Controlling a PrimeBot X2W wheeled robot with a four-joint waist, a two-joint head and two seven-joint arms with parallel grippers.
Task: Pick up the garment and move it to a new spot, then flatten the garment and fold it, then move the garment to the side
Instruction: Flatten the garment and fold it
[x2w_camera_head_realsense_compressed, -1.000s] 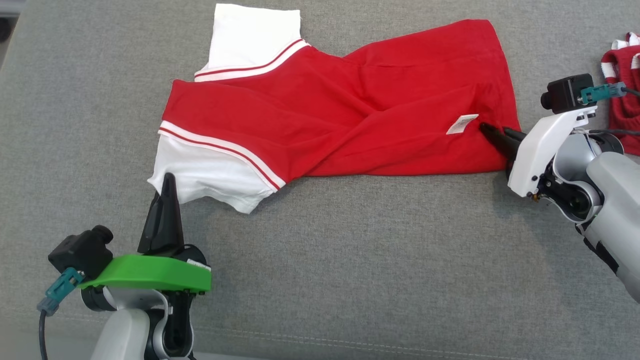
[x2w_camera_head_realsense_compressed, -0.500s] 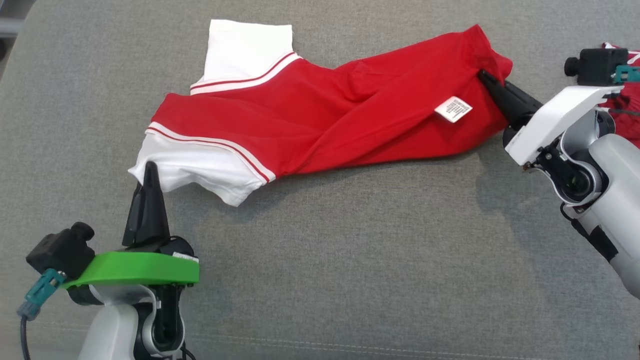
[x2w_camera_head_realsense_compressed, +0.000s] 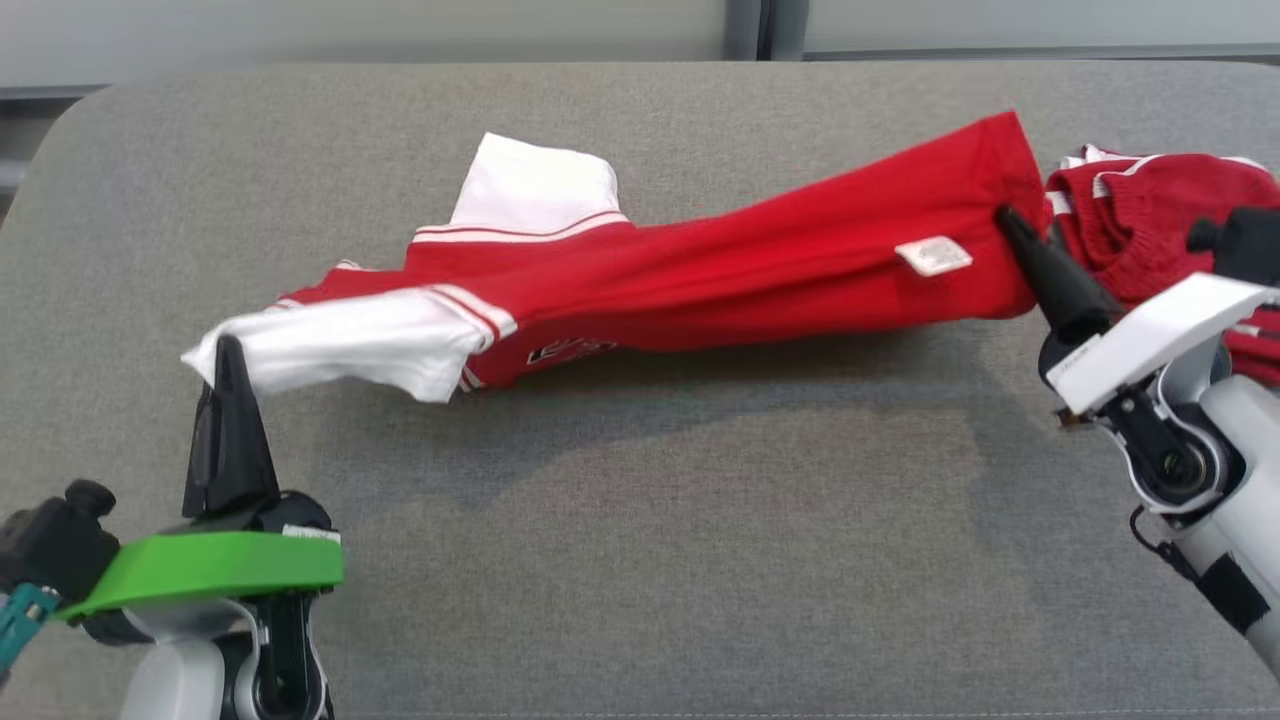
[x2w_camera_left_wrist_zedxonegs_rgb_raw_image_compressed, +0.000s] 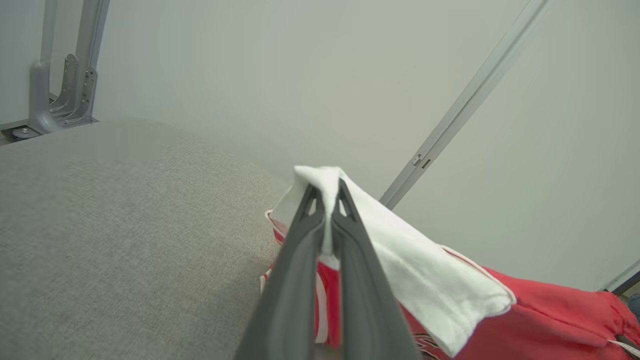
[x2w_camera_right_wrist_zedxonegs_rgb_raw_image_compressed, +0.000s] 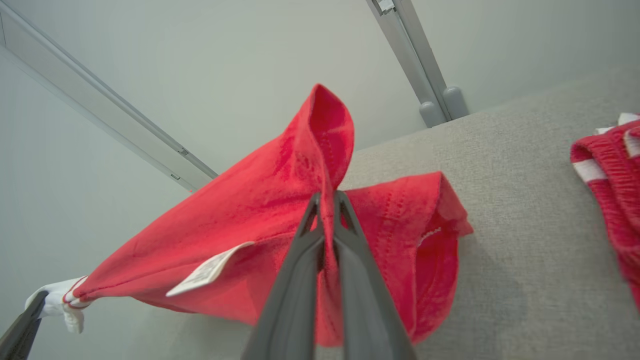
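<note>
- Closest to me, low on my left, the left gripper (x2w_camera_head_realsense_compressed: 222, 350) points up from its green bracket (x2w_camera_head_realsense_compressed: 210, 575). Its fingers are pressed together on the edge of the white sleeve (x2w_camera_head_realsense_compressed: 330, 345).
- The left wrist view confirms it: white cloth sits squeezed between the two dark fingers (x2w_camera_left_wrist_zedxonegs_rgb_raw_image_compressed: 295, 270), wraps over their tips and drapes off to the right.
- Low on my right, the right gripper (x2w_camera_head_realsense_compressed: 1005, 215) reaches up and left from its white bracket (x2w_camera_head_realsense_compressed: 1150, 335). It is clamped on the red end of the garment (x2w_camera_head_realsense_compressed: 720, 280).
- In the right wrist view a fold of red fabric is pinched between the jaws, standing up above the tips and hanging down below them.
- The grey padded surface (x2w_camera_head_realsense_compressed: 640, 560) runs under everything, and there is a long shadow on it below the garment.
- The garment is strung out sideways between the two grippers, across the middle of the surface and lifted off it. White sleeve at my left, red body towards my right.
- A white label (x2w_camera_head_realsense_compressed: 933, 256) lies on the red body, just beside the right gripper's tips.
- The other sleeve (x2w_camera_head_realsense_compressed: 535, 185) sits on the far side; can't tell if it touches the surface.
- A second red garment (x2w_camera_head_realsense_compressed: 1150, 220) with white stripes is bunched on the surface behind the right gripper, at the right edge.
- Farthest back, a pale wall (x2w_camera_head_realsense_compressed: 400, 30) with a grey upright.
</note>
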